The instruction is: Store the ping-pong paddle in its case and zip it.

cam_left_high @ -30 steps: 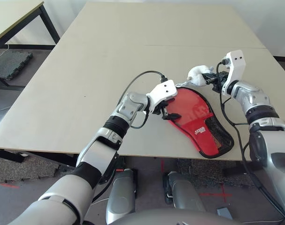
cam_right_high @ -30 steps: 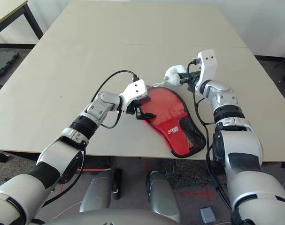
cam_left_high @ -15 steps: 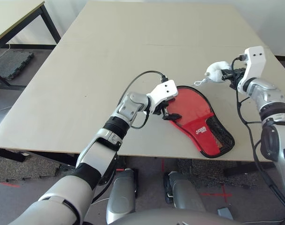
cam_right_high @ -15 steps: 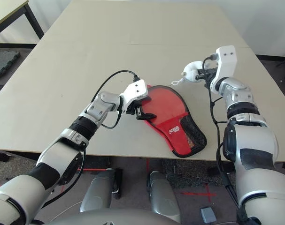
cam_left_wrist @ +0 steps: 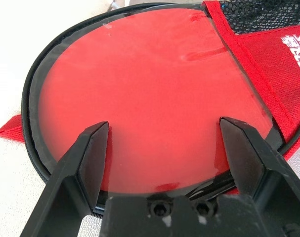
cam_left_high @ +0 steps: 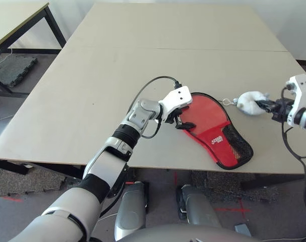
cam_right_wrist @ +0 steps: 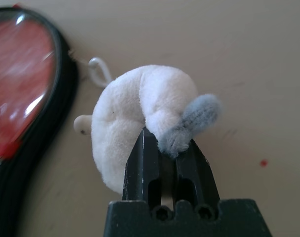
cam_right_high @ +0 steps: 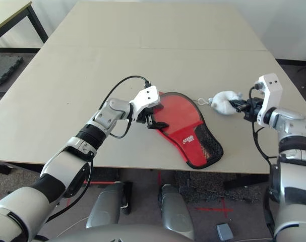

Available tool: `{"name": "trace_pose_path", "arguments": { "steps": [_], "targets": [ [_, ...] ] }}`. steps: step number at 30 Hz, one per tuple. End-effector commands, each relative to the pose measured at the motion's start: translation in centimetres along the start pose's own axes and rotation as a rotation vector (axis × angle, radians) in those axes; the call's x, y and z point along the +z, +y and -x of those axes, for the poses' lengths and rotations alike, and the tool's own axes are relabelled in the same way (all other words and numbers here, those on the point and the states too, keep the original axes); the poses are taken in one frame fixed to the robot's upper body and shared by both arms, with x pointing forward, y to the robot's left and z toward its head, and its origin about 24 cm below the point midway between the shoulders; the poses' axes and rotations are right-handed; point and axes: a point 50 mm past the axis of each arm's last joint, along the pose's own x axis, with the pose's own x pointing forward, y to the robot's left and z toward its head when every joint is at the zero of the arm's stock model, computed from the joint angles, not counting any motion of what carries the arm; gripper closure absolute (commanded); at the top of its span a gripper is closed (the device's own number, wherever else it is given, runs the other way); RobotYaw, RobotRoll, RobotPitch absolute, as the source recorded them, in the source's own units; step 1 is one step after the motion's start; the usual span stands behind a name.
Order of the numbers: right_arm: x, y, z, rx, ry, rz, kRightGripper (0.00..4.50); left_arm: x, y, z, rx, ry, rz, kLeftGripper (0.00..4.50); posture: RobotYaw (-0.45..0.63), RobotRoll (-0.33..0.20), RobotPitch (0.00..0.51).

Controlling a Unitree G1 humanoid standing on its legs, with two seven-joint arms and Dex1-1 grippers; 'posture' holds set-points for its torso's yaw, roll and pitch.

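1. the case [cam_left_high: 216, 138] is laid on the desk [cam_left_high: 117, 75], near its front edge, with its mesh pocket [cam_left_high: 237, 143] up.
2. the red blade of the paddle [cam_left_wrist: 154, 94] is seen inside, through a clear window.
3. the left claw [cam_left_wrist: 164, 121] is spread wide over the case's rounded end.
4. the white plush toy [cam_right_wrist: 115, 103] is pinched in the right claw [cam_right_wrist: 169, 140], beside the case.
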Motion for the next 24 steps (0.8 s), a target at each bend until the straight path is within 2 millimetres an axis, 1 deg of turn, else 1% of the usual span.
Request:
{"name": "trace_pose_path", "arguments": {
  "steps": [1,4,7,10,13,19,24],
  "targets": [
    [-1.2,0.7,1.4,0.086,0.073,-0.062,4.50,-1.8,-0.8,-0.7,-0.041,0.089,0.022,0.00,-0.03,0.000,0.135],
    [-1.8,1.7,2.4,0.167,0.130,-0.093,4.50,-1.6,-0.8,-0.8,-0.043,0.086,0.018,0.00,-0.04,0.000,0.136],
    [-1.9,2.3,2.8,0.197,0.153,-0.105,4.50,-1.5,-0.7,-0.9,-0.043,0.085,0.017,0.00,-0.04,0.000,0.136],
    [-1.9,2.5,3.1,0.198,0.160,-0.099,4.50,-1.4,-0.7,-1.0,-0.042,0.083,0.017,0.00,-0.04,0.000,0.136],
    [-1.3,2.2,2.8,0.166,0.126,-0.086,4.50,-1.4,-0.8,-1.1,-0.045,0.083,0.016,0.00,-0.04,0.000,0.136],
    [-0.9,3.7,2.9,0.298,0.149,-0.099,4.50,-1.5,-0.8,-1.0,-0.044,0.083,0.015,0.00,-0.03,0.000,0.140],
    [0.2,5.7,3.6,0.460,0.151,-0.141,4.50,-1.6,-0.8,-1.0,-0.042,0.087,0.016,0.00,-0.04,0.000,0.145]
  ]
}}
